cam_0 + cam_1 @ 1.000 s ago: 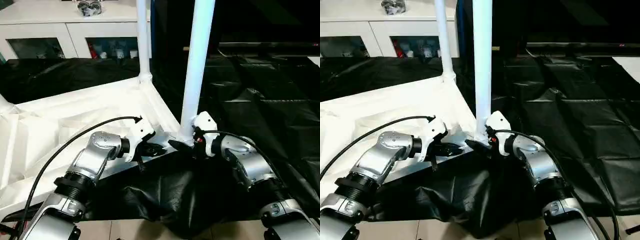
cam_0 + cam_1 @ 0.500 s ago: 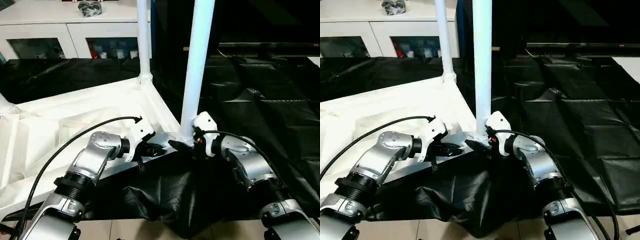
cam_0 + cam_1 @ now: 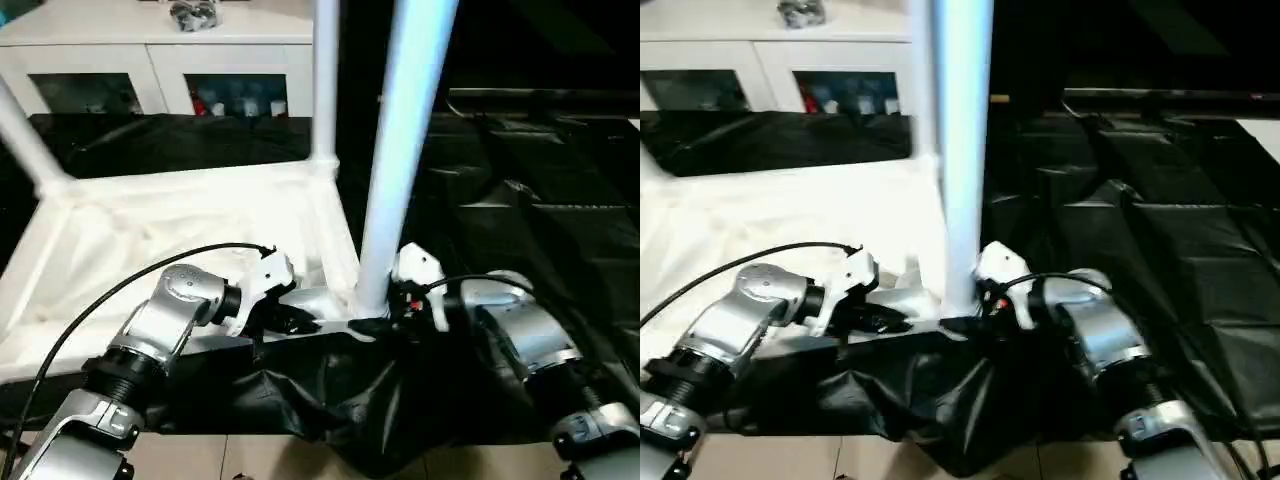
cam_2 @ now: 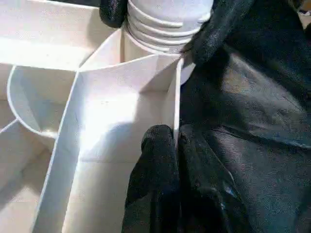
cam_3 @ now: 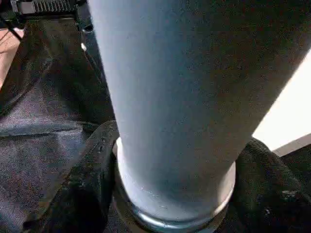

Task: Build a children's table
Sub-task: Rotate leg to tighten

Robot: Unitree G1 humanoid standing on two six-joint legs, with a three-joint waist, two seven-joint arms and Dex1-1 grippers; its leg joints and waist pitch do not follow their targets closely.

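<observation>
Tabletop (image 3: 150, 215) swung round since a second ago, left gripper (image 4: 176, 145) pinching its rim, right gripper (image 5: 170, 194) straddling lower-centre leg (image 3: 400, 160)

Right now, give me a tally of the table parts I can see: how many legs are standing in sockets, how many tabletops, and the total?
Legs standing in corner sockets: 3 (near leg, far leg, left leg)
Tabletop, underside up: 1
Total: 4 parts
</observation>
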